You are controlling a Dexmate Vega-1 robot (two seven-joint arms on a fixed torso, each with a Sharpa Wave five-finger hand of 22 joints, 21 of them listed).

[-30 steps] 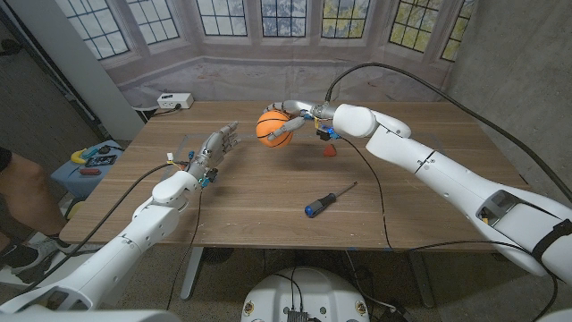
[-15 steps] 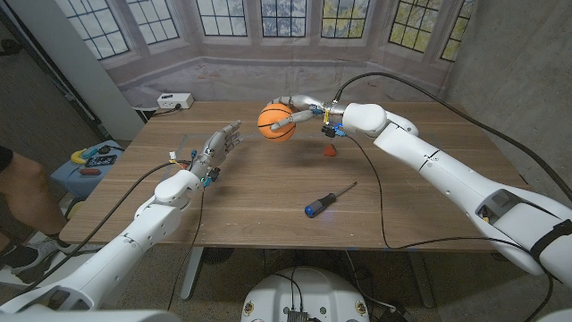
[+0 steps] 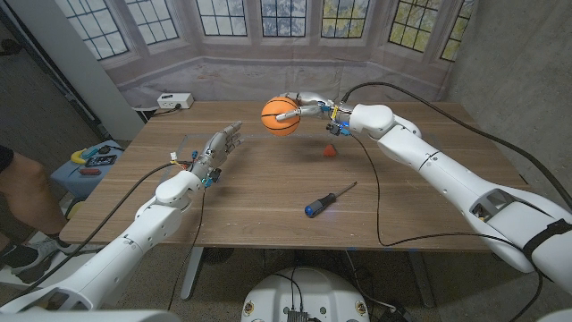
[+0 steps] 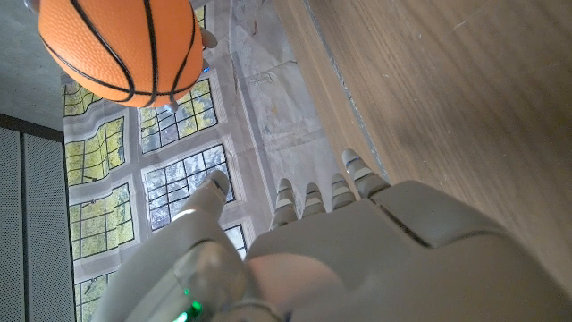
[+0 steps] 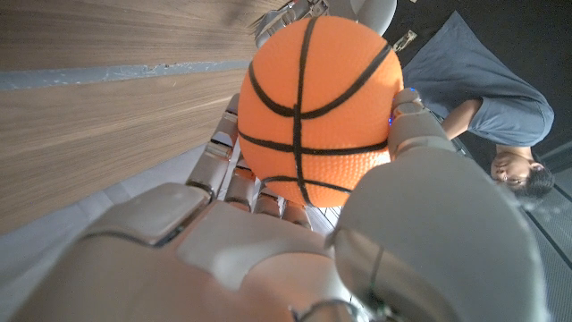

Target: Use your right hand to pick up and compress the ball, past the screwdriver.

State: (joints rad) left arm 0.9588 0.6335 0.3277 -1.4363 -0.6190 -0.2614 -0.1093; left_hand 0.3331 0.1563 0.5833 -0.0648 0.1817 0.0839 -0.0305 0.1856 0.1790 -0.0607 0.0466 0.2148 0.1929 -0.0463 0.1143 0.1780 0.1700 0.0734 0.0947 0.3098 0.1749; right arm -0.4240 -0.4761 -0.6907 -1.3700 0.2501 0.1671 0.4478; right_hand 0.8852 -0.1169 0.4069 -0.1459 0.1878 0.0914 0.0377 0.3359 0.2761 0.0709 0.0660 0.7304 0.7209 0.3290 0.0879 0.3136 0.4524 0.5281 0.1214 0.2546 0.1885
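My right hand (image 3: pixel 310 108) holds a small orange basketball (image 3: pixel 281 115) in the air above the far middle of the table. In the right wrist view the ball (image 5: pixel 315 107) sits between the thumb and the other fingers (image 5: pixel 234 170), which wrap around it. The same ball (image 4: pixel 121 46) hangs beyond my left hand (image 4: pixel 357 241) in the left wrist view. A screwdriver (image 3: pixel 327 199) with a blue handle lies on the wood nearer to me, right of centre. My left hand (image 3: pixel 214 149) rests at the table's left side with its fingers stretched out and nothing in it.
A small red object (image 3: pixel 329 150) lies on the table beneath my right forearm. A white power strip (image 3: pixel 174 101) sits at the far left corner. A person (image 5: pixel 487 116) in a grey shirt appears in the right wrist view, and part of a person (image 3: pixel 20 192) stands at the left edge.
My right hand has carried the ball upward and a little toward the far side. The left arm and the screwdriver have stayed where they were.
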